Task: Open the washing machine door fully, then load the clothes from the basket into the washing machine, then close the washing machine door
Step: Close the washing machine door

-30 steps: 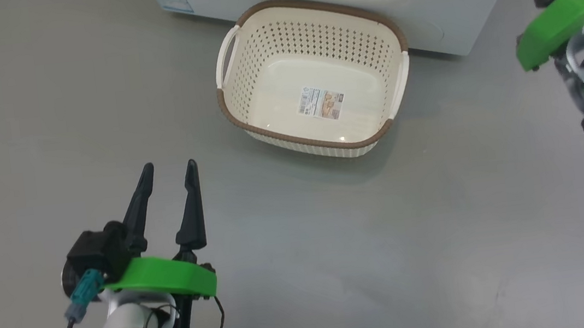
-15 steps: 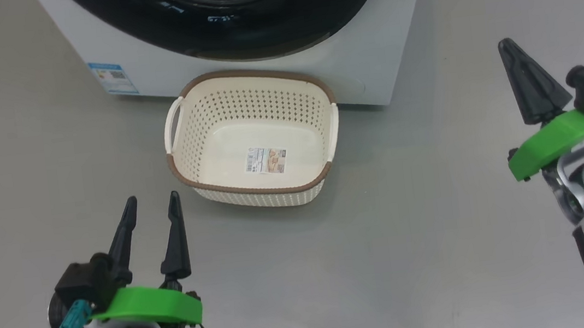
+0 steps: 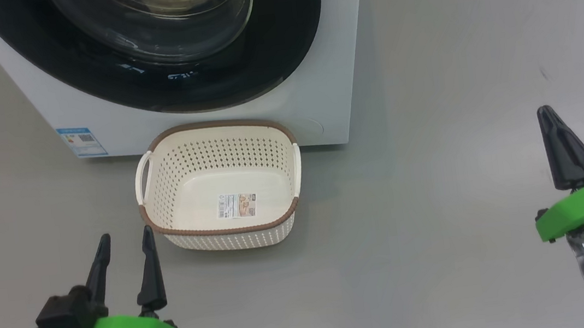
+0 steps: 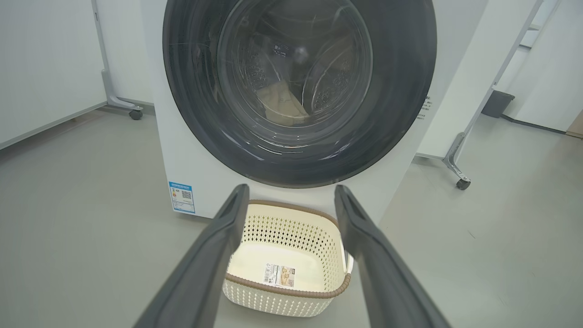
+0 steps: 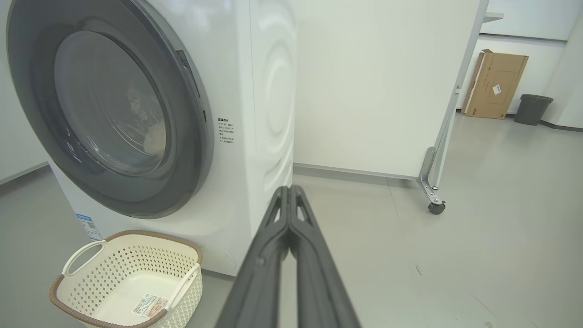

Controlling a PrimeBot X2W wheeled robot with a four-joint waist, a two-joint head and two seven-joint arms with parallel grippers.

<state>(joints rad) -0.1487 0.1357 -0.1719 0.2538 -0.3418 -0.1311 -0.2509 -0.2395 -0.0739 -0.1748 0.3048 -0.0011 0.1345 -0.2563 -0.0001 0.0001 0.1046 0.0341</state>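
Left tool hangs released, fingers spread apart, at your 7 o'clock in the head view. Right tool is clenched on nothing at 4 o'clock, fingers pressed together. You have the basket on the floor at 1 o'clock from the left tool, with just a label on its bottom. The washing machine stands just behind it at 12 o'clock. The washing machine door is shut, and the clothes lie in the drum behind its glass.
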